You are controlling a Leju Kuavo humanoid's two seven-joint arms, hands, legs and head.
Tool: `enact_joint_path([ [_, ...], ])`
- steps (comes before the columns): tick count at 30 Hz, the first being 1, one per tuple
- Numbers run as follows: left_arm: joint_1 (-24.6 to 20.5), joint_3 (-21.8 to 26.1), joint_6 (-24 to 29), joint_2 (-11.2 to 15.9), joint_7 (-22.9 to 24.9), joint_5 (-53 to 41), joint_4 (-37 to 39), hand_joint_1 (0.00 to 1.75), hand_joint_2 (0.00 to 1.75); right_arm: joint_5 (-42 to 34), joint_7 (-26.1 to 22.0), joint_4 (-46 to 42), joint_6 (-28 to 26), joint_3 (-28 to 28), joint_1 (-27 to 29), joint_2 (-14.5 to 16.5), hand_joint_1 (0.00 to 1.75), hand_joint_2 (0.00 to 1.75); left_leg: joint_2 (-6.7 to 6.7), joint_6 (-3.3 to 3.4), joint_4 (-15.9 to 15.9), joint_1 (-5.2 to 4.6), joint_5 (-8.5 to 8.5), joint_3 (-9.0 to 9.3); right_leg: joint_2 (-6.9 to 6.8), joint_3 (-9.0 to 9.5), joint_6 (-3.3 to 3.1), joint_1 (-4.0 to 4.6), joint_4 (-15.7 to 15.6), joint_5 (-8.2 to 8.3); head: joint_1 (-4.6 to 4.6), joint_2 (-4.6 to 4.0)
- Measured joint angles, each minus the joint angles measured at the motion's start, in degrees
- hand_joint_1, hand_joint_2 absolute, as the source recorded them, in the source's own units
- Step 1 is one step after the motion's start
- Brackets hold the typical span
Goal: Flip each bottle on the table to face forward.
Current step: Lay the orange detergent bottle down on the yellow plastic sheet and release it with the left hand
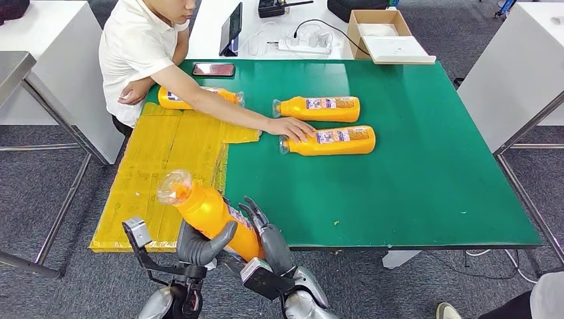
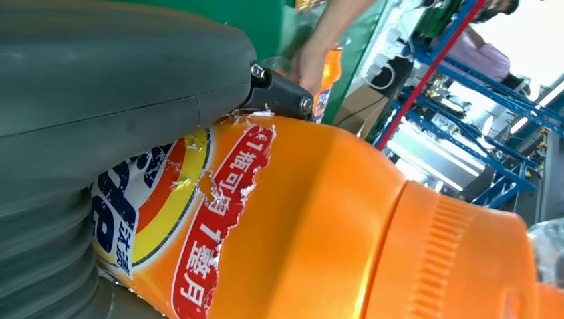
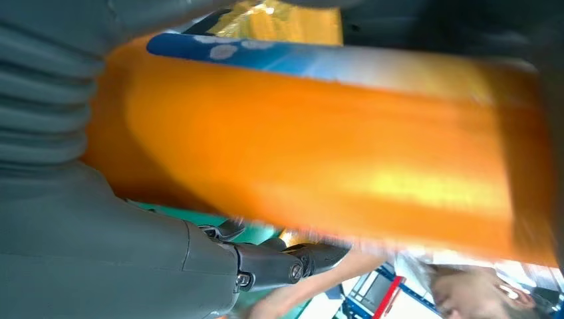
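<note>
**While both hands grip one bottle, a person reaches across the table**

Your left hand [image 1: 199, 246] and right hand [image 1: 269, 239] clasp the raised bottle [image 1: 209, 212]. Beyond them, a person's hand [image 1: 289, 127] touches a lying bottle [image 1: 329, 141] on the green table [image 1: 412, 186]; yellow sheets [image 1: 166, 166] lie beside your left hand.

From high on the robot's body, the head camera looks forward and down across the green surface [image 1: 412, 186]. Both wrist cameras sit close behind their hands, pressed up against the same orange bottle [image 1: 213, 216] [image 2: 319, 226] [image 3: 312, 159], each catching the person's arm [image 2: 319, 40] beyond, also visible from above.
</note>
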Motion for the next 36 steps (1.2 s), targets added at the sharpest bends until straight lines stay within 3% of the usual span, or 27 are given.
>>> enact_joint_path([
  [4, -1.2, 1.9, 0.0, 0.9, 1.5, 3.5, 3.1, 1.75, 1.75, -2.3, -0.8, -5.0, 1.0, 0.1, 1.7, -0.8, 0.0, 0.0, 0.01, 0.0, 0.0, 0.0, 0.0, 0.0, 0.0, -0.01, 0.0, 0.0, 0.0, 0.0, 0.0, 0.0],
  [7, -1.5, 4.4, 3.5, 1.9, 0.0, -0.6, 4.8, 1.75, 1.75, -3.5, -1.3, -10.5, -0.7, -0.7, 3.9, -1.7, 0.0, 0.0, 0.01, 0.0, 0.0, 0.01, 0.0, 0.0, 0.0, -0.04, 0.0, 0.02, 0.0, 0.0, -0.02, -0.01],
  [11, -1.7, 8.3, 17.2, 3.0, -4.7, -19.4, 4.7, 1.75, 1.75, -3.1, -2.5, -18.3, -5.6, -5.1, 7.9, -3.6, 0.0, 0.0, -0.07, 0.0, 0.0, 0.01, -0.01, -0.04, -0.03, -0.02, 0.0, 0.0, 0.0, -0.01, 0.01, 0.0],
  [14, -2.0, 10.9, 26.7, 3.8, -5.3, -34.8, 4.0, 1.75, 1.75, -1.9, -3.9, -24.2, -9.8, -9.9, 11.1, -4.4, 0.0, 0.0, -0.01, 0.0, 0.0, -0.01, -0.02, -0.04, -0.01, -0.03, 0.0, -0.02, 0.0, -0.01, 0.01, 0.01],
  [22, -2.1, 14.7, 30.6, 5.3, -4.2, -44.6, 3.2, 1.75, 1.75, -1.8, -4.7, -33.0, -13.1, -17.1, 14.7, -5.0, 0.0, 0.0, -0.01, 0.0, 0.0, 0.0, 0.0, -0.03, -0.02, -0.03, 0.0, -0.01, 0.0, 0.0, 0.0, 0.01],
  [27, -4.4, 14.8, 35.7, 6.1, 2.5, -67.7, 3.6, 1.75, 1.75, -5.1, -5.0, -38.4, -18.2, -20.2, 16.1, -4.2, 0.0, 0.0, -0.07, 0.0, 0.0, -0.01, 0.0, -0.05, -0.03, -0.04, 0.0, -0.02, 0.0, 0.0, 0.0, 0.0],
  [31, -9.3, 14.0, 33.3, 6.4, 9.7, -83.0, 6.1, 1.75, 1.75, -6.2, -5.0, -39.7, -16.4, -21.4, 16.5, -3.0, 0.0, 0.0, -0.04, 0.0, 0.0, -0.01, 0.01, -0.04, -0.02, -0.03, 0.0, -0.02, 0.0, 0.01, 0.0, 0.0],
  [36, -17.4, 10.9, 19.8, 7.5, 18.8, -94.1, 14.9, 1.75, 1.75, -7.9, -5.0, -39.6, -13.5, -21.8, 16.6, -2.0, 0.0, 0.0, -0.06, 0.01, 0.0, -0.01, 0.03, -0.02, -0.03, -0.02, 0.0, -0.01, 0.0, 0.02, 0.0, 0.0],
])
